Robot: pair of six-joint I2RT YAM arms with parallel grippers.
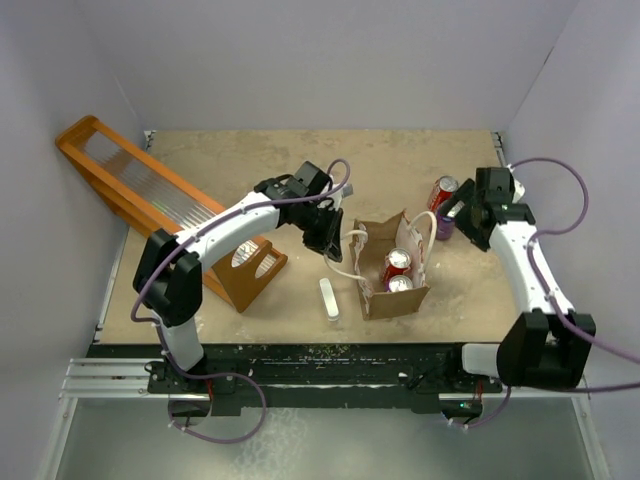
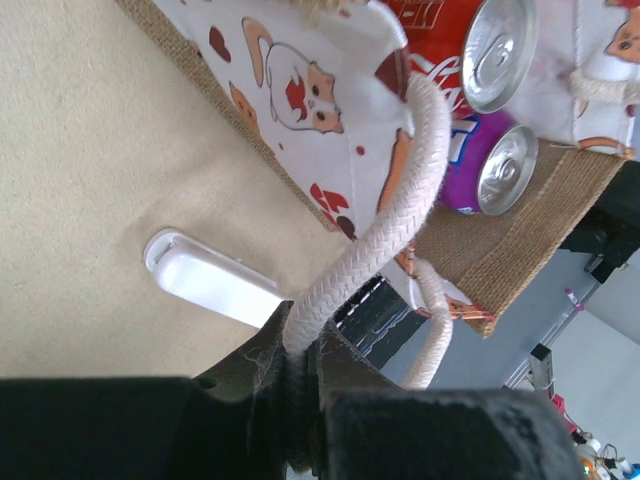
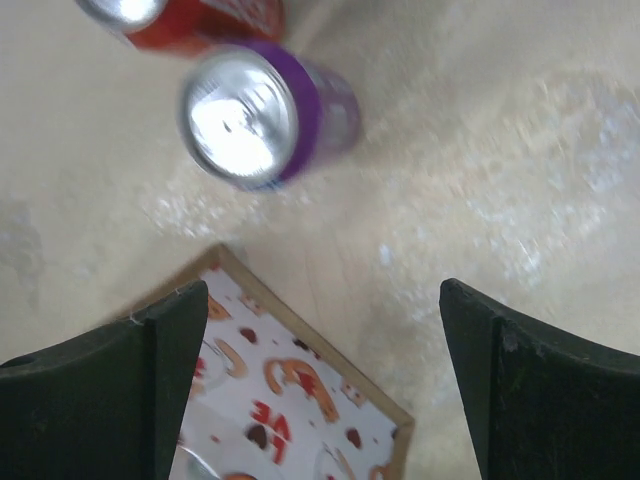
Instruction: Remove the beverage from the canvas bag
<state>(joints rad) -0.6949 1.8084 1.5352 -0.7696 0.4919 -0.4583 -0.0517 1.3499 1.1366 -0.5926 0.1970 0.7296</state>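
The canvas bag (image 1: 392, 272) stands open at the middle of the table, brown with white printed sides. Two cans stand in it: a red one (image 1: 398, 262) and one nearer the front (image 1: 400, 284). In the left wrist view they show as a red can (image 2: 497, 40) and a purple can (image 2: 500, 168). My left gripper (image 1: 328, 240) is shut on the bag's white rope handle (image 2: 400, 200) at the bag's left side. My right gripper (image 1: 464, 220) is open and empty to the right of the bag, by the purple can standing on the table; its fingers (image 3: 130, 390) are wide apart.
A purple can (image 1: 443, 226) and a red can (image 1: 443, 190) stand on the table right of the bag; the purple one shows in the right wrist view (image 3: 260, 115). A small white oblong object (image 1: 330, 298) lies left of the bag. A long orange rack (image 1: 160, 200) stands at the back left.
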